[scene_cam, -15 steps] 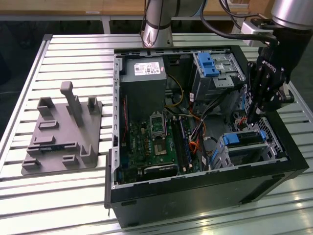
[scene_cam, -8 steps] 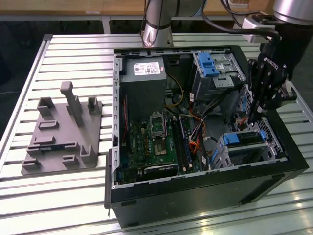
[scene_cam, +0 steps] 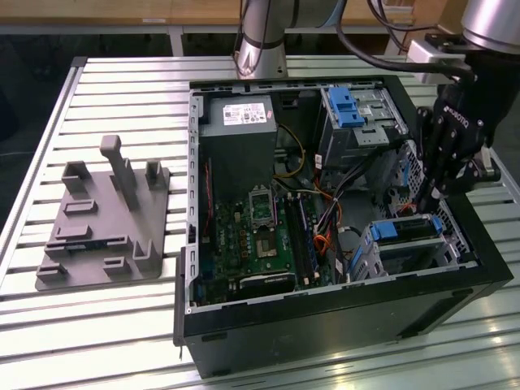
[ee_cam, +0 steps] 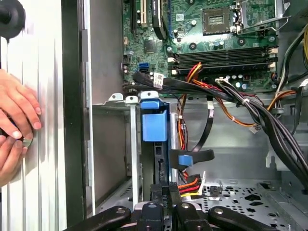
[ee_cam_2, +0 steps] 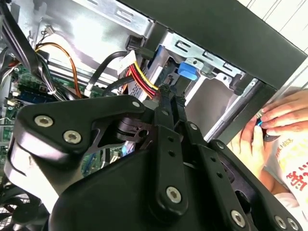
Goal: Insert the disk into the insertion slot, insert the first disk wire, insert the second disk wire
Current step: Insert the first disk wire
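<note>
Blue-edged disk (scene_cam: 404,229) in perforated metal insertion slot (scene_cam: 422,258), black connector (scene_cam: 424,201) pinched

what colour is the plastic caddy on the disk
Bright blue; the caddy shows best in the first wrist view.

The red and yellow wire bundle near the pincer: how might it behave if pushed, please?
The wire bundle probably flexes, since its thin strands curve loosely. It looks light, hanging in open air. Tethered at its ends, it likely springs back.
</note>
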Available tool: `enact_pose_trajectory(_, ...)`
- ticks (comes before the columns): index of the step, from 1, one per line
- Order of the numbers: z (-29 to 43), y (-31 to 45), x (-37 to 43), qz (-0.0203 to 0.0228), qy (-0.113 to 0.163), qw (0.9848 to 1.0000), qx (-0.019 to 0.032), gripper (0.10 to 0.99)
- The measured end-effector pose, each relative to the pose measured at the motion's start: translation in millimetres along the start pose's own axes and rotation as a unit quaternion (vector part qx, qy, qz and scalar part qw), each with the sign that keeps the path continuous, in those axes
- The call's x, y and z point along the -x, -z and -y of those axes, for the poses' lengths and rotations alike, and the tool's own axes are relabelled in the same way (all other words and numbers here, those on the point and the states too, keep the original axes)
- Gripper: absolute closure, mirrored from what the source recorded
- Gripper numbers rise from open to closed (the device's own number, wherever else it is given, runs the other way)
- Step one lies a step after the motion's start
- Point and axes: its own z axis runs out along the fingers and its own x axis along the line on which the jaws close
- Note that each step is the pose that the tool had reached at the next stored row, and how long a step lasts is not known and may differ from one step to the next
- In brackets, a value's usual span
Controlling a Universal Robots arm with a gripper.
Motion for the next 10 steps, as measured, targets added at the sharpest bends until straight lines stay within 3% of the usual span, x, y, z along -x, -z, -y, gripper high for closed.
enact_pose_trajectory(3,0.1,-1.0,-5.1,0.0136,0.000,0.9999,0.0003,0.918)
enact_pose_trajectory(10,0.4,-3.1,-15.0,0.0541,0.001,0.9985,0.0013,0.918)
